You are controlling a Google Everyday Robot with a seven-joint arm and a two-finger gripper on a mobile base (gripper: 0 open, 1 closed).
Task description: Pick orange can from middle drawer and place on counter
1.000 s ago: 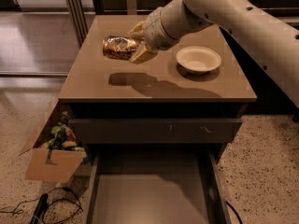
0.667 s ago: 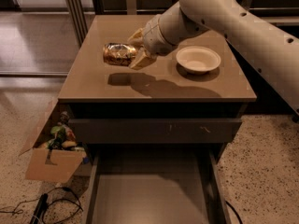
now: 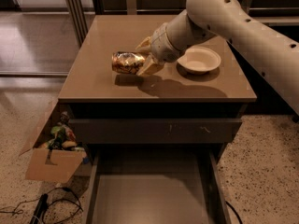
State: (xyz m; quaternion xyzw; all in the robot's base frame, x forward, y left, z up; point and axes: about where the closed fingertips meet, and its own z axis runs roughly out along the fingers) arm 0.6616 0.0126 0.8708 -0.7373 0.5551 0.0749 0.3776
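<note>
The orange can (image 3: 125, 62) lies on its side, held just above the tan counter (image 3: 103, 41), its shadow close under it. My gripper (image 3: 145, 56) is shut on the can's right end, with cream fingers (image 3: 150, 66) on either side of it. The white arm reaches in from the upper right. Below the cabinet front, the middle drawer (image 3: 152, 195) stands pulled out, its dark grey floor bare.
A shallow white bowl (image 3: 199, 59) sits on the counter just right of the gripper. A scratched dark drawer front (image 3: 156, 130) is closed above the open drawer. A cardboard box of clutter (image 3: 53, 153) stands on the floor at the left, with cables (image 3: 37, 206) nearby.
The gripper has lowered the can toward the counter and shifted slightly right; its shadow has drawn in close under it.
</note>
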